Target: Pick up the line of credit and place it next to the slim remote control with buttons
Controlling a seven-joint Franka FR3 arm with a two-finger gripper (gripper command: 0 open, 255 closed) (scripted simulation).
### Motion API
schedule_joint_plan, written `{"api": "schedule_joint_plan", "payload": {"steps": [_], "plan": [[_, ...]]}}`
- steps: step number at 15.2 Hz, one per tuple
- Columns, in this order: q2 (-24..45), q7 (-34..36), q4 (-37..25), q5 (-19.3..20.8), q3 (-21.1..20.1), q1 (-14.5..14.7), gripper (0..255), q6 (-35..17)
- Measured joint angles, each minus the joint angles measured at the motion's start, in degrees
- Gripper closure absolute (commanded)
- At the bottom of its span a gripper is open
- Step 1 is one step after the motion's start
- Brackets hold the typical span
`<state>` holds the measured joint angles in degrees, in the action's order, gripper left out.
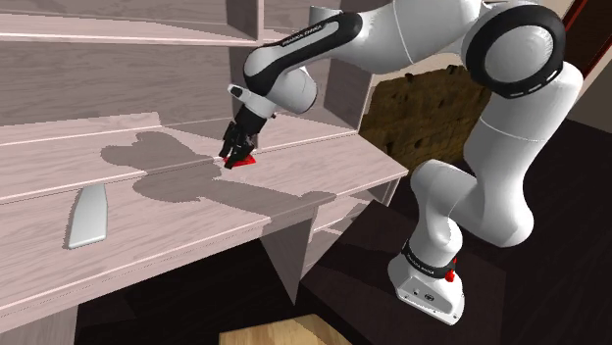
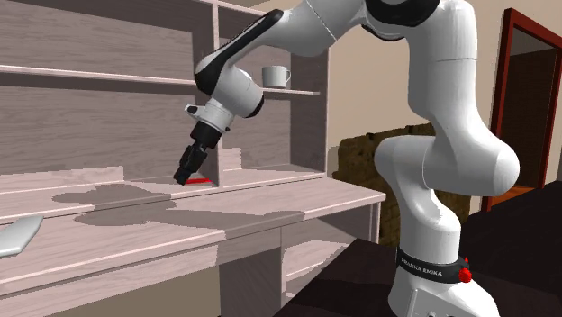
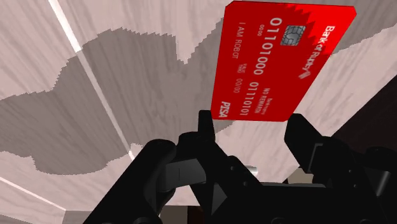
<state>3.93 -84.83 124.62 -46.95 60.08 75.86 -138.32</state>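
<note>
1. Credit card [image 3: 280, 60]: red, with a chip, embossed-style numbers and "Bank of Robots" print. It sits at the tip of the gripper [image 3: 249, 121], over the back part of the pale wood-grain desk [image 1: 196, 235].
2. Claw state: open about the card's width. In the wrist view the two black fingers flank one short end of the card and appear to clasp it across its width.
3. I cannot tell from the shoulder view whether the card's [image 1: 243, 161] far end touches the desk or hangs clear of it.
4. Handling, my judgement: very light, thin and stiff, with slick faces. It would lie almost flush on a flat top, so the edges are the only place to take hold. With a grip this near one end, the card could pivot or slide out if I swing fast.
5. Arm pose: elbow high, forearm reaching toward the shoulder view's left, wrist bent so the gripper [image 1: 235, 157] points down at a slant. The second exterior view shows the same slant at the gripper [image 2: 183, 177] and the card [image 2: 203, 180].
6. Slim grey remote [image 1: 88, 218] lies flat near the desk's front edge, well apart from the card, toward the shoulder view's left.
7. Next move calls for a slow carry across the desk to just beside the remote [image 2: 16, 236].
</note>
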Motion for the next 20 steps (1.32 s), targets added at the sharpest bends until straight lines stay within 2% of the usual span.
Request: {"api": "schedule_joint_plan", "payload": {"steps": [1, 3, 6, 9, 15, 20], "plan": [[3.9, -1.3, -2.7, -3.5, -0.6, -0.7, 255, 1.8], [8.2, -1.0, -6.4, -6.9, -2.1, -1.8, 255, 3.6], [16.6, -0.5, -14.4, -12.3, -5.6, -5.6, 255, 7.4], [23.5, 1.9, -22.8, -15.1, -8.4, -9.2, 255, 10.5], [35.1, 7.8, -39.3, -18.1, -12.7, -15.8, 255, 14.7], [37.4, 6.9, -40.2, -19.7, -14.0, -16.9, 255, 13.8]]}}
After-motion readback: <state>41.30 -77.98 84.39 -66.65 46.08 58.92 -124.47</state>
